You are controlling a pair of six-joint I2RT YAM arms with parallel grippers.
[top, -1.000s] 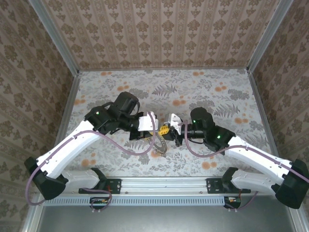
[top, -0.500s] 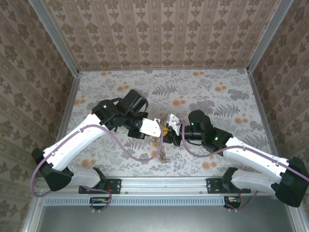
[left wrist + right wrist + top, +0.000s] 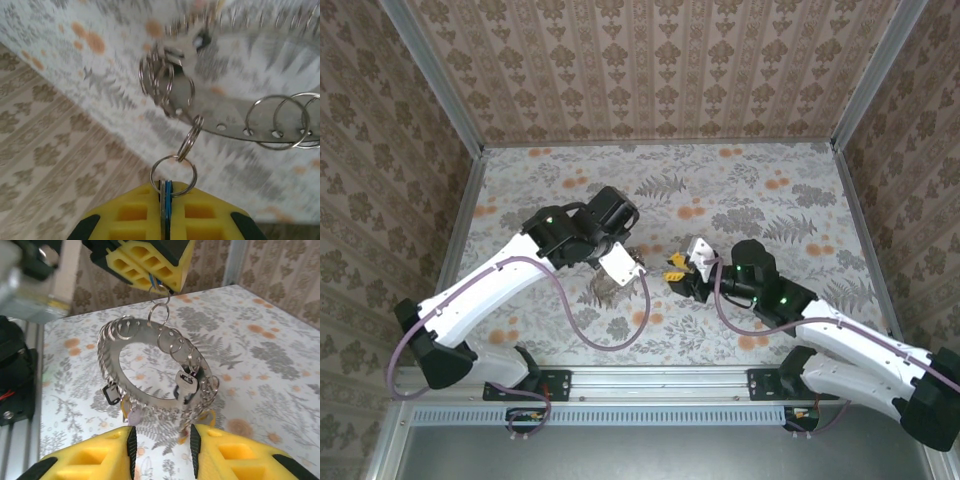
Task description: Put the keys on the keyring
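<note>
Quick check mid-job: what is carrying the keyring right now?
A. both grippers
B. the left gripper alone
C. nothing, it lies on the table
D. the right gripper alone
B: the left gripper is shut on what looks like a blue key seen edge-on, and the keyring hangs from it, while the right gripper is open with nothing between its fingers.
</note>
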